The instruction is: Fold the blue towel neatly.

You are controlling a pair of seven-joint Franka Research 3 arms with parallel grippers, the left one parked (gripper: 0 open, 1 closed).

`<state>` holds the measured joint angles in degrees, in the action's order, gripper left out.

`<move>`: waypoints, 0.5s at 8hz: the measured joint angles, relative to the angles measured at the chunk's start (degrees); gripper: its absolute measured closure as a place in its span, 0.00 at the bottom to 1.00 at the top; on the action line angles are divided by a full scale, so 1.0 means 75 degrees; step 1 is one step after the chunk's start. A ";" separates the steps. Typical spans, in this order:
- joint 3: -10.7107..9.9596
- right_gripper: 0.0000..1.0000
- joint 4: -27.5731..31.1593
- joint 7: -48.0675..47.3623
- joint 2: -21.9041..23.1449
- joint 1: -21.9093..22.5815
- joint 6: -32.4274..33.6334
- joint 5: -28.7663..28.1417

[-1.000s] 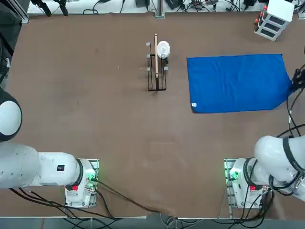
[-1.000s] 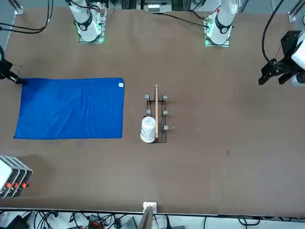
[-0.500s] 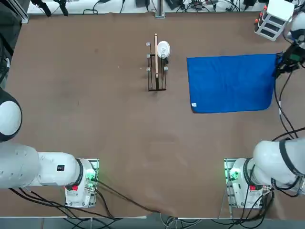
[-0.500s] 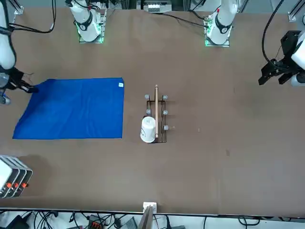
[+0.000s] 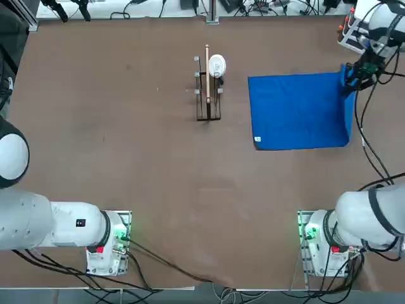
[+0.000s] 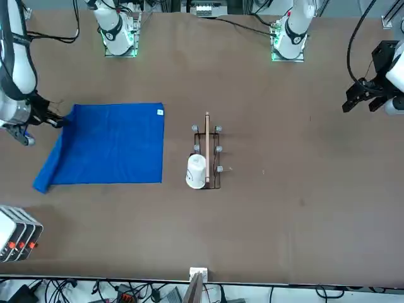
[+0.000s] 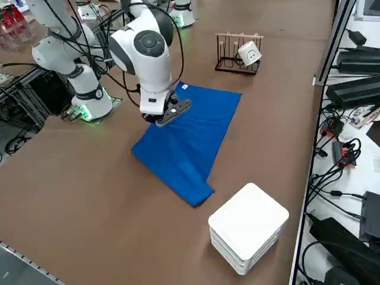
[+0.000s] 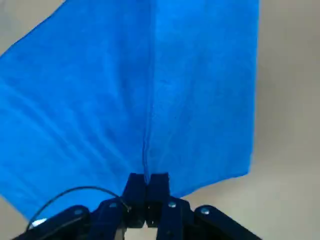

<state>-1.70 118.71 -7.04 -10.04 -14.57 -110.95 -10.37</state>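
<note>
While I hold right pincer clamped on blue towel corner, raised over table, towel is partly lifted, long axis crosswise, tag corner toward wooden rack.

We're looking at a broad brown table filling nearly every view, matte and evenly lit. Along its far edge in the top view, a tangle of black cables runs over a pale strip. In the right side view, an aluminium rail borders the table, with dark boxes and loose wires beyond it.
</note>
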 joint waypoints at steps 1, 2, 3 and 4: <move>0.0001 0.98 0.0000 -0.0004 -0.0003 0.0254 0.0080 -0.0319; 0.0005 0.98 0.0000 -0.0133 -0.0004 0.0552 0.0123 -0.0556; 0.0010 0.98 -0.0002 -0.0323 -0.0004 0.0843 0.0186 -0.0789; 0.0012 0.97 -0.0005 -0.0493 -0.0003 0.1108 0.0261 -0.1010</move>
<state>-1.60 118.68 -10.74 -10.07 -6.26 -109.00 -17.95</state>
